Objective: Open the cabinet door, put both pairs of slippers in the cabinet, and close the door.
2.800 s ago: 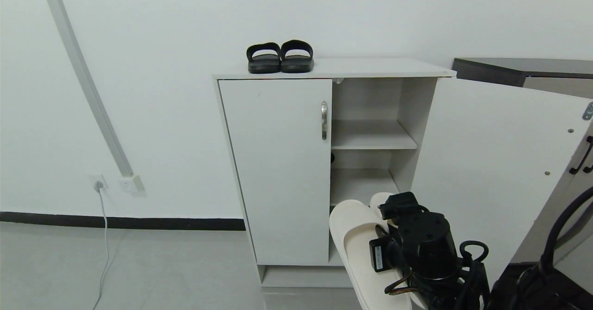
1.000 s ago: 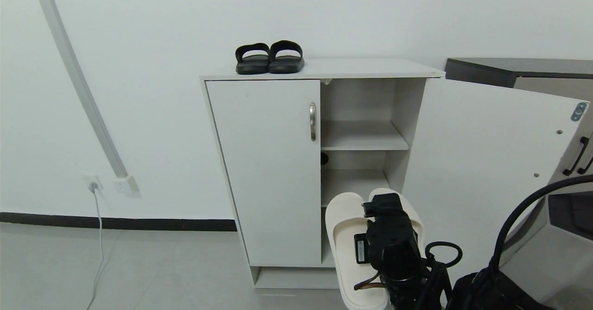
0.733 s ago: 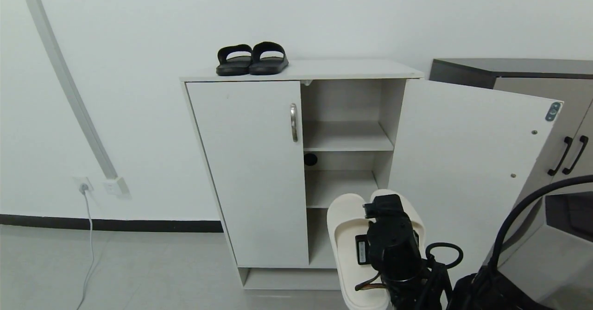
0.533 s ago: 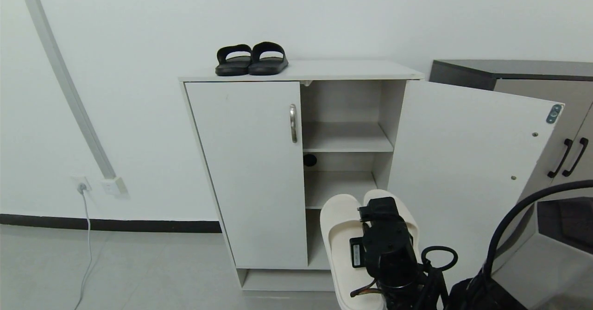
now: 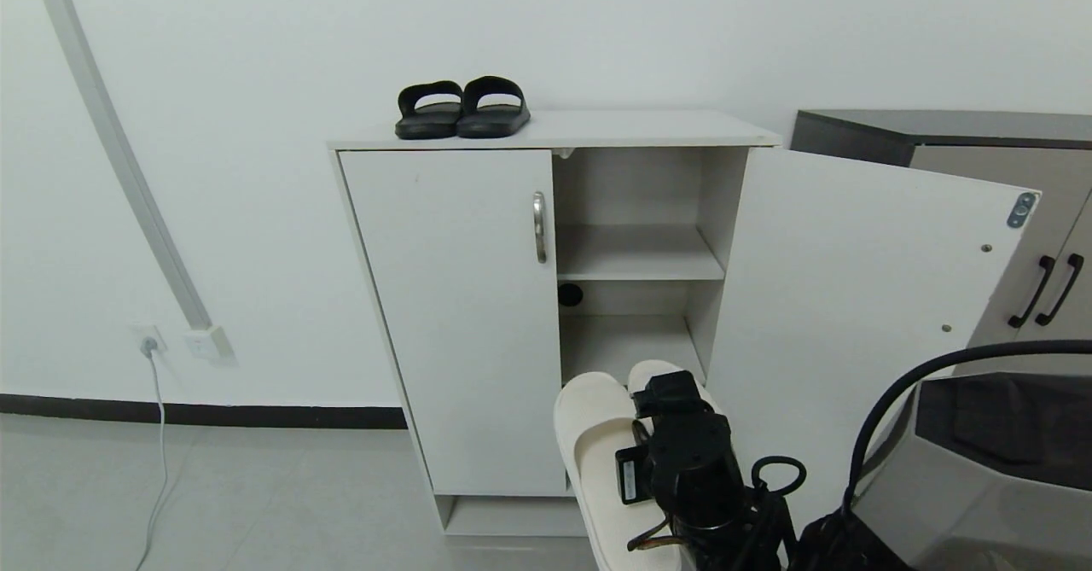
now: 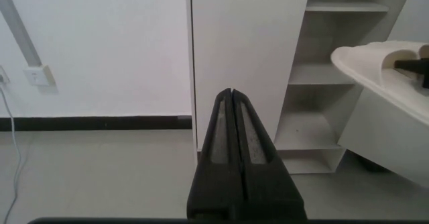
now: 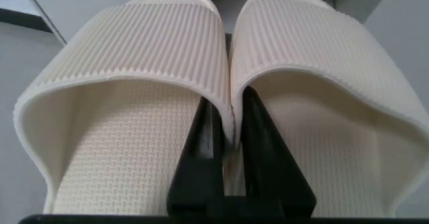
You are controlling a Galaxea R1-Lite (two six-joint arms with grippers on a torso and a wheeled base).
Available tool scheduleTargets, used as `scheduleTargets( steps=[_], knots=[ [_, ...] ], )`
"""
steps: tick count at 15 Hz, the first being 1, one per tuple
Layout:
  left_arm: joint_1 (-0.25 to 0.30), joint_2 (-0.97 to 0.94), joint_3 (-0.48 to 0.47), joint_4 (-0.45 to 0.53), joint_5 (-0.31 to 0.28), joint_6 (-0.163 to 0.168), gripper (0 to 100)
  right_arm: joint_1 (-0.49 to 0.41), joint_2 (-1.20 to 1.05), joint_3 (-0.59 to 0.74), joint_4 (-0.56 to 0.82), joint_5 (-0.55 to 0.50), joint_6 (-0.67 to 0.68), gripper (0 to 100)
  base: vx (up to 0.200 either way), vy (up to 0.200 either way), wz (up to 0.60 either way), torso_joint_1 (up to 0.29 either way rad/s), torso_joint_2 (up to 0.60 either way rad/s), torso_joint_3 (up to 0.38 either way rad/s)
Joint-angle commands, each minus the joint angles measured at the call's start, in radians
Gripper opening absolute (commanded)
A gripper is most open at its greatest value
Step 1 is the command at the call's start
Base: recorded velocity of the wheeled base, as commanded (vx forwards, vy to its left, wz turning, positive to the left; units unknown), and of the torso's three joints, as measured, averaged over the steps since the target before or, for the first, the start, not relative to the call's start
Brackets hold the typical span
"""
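The right claw is clenched on the white slippers, pinching their inner edges together. It holds them side by side in front of the cabinet's open right half, low down and outside the shelves. The right door stands wide open and the left door is shut. The black slippers sit on the cabinet top near its left end. The left claw is clenched, grasping nothing.

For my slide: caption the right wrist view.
Right gripper clamps the adjoining strap edges of two cream slippers, holding them side by side.
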State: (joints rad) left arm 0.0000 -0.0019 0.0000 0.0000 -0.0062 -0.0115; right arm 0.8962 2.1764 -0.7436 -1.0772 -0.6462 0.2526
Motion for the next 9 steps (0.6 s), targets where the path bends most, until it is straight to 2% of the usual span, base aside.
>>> scheduleTargets(
  steps=[1,9],
  knots=[
    [0.000,0.002,0.000,0.000,0.000,-0.001,0,-0.020,0.074,-0.019,-0.009,-0.006,0.004,0,0.000,0.000,0.00,0.000,0.00,0.000],
    [0.000,0.002,0.000,0.000,-0.001,-0.002,0,-0.034,0.126,-0.011,-0.064,-0.006,0.002,0,0.000,0.000,0.00,0.000,0.00,0.000]
  ],
)
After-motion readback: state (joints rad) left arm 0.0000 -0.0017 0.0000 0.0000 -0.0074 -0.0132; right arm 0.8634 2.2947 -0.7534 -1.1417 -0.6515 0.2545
